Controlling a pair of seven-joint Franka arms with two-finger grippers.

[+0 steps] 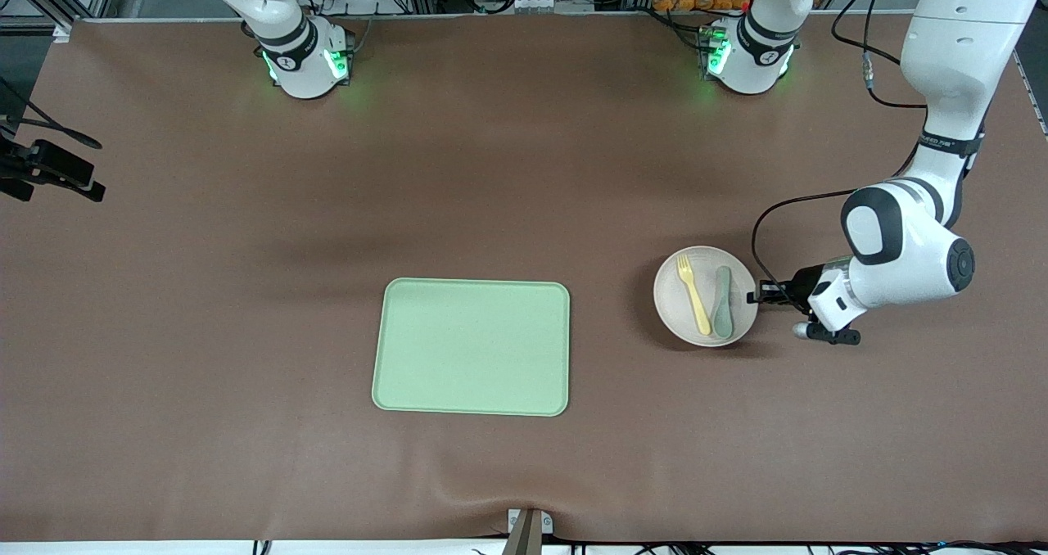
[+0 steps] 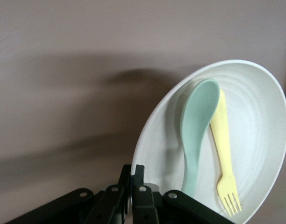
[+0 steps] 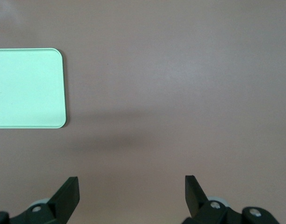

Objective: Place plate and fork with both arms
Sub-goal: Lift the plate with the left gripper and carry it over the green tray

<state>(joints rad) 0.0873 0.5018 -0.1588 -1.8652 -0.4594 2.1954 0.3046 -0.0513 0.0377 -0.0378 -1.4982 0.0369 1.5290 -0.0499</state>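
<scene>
The pale plate (image 1: 676, 308) lies toward the left arm's end of the table. On it are the yellow fork (image 1: 694, 295) and a grey-green spoon (image 1: 723, 303), side by side. My left gripper (image 1: 758, 297) is at the plate's edge and shut on its rim. The left wrist view shows its fingers (image 2: 135, 170) pinching the rim of the plate (image 2: 260, 121), with the fork (image 2: 223, 149) and spoon (image 2: 196, 126) in it. My right gripper (image 3: 132, 184) is open and empty over bare table. It is at the left edge of the front view.
A rectangular light green tray (image 1: 471, 346) lies mid-table, nearer the front camera than the arm bases. Its corner shows in the right wrist view (image 3: 26, 88). A brown mat (image 1: 246, 293) covers the table.
</scene>
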